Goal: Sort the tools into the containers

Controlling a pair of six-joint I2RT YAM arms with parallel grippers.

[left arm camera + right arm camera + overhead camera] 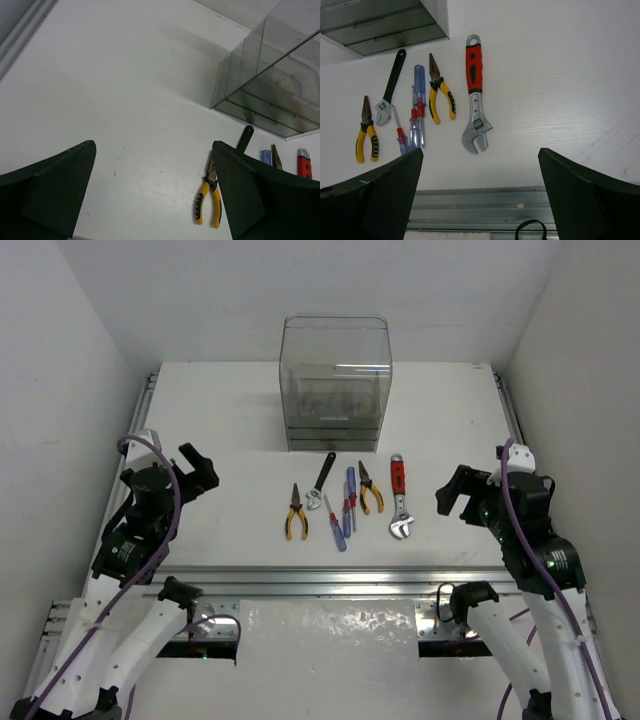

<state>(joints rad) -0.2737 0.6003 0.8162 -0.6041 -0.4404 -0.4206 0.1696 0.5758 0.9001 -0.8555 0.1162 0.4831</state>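
Near the left edge of the table [230, 410]: left hand [197, 473], raised above the surface, fingers spread wide, holding nothing.

Table centre, at the far edge: containers [334, 383], one clear smoky unit of stacked shallow trays under a tall transparent top, standing upright.

Table centre, between the containers and the near edge, a row of tools lying flat, from left to right:
- yellow-handled pliers [295, 512], nose toward the far edge, handles toward the near edge, apart from its neighbours.
- black-handled wrench [321, 480], handle slanting toward the containers, silver head toward the near edge.
- screwdrivers [419, 82], thin, red and blue, packed close together and roughly parallel; whether they touch or overlap cannot be told.
- second yellow-handled pliers [370, 490], nose toward the far edge, just beside the screwdrivers.
- red-handled adjustable wrench [399, 498], red grip toward the far edge, silver head toward the near edge; it ends the row on the right.

Near the right edge of the table: right hand [460, 495], raised above the surface, fingers spread wide, holding nothing, well apart from the red-handled adjustable wrench.
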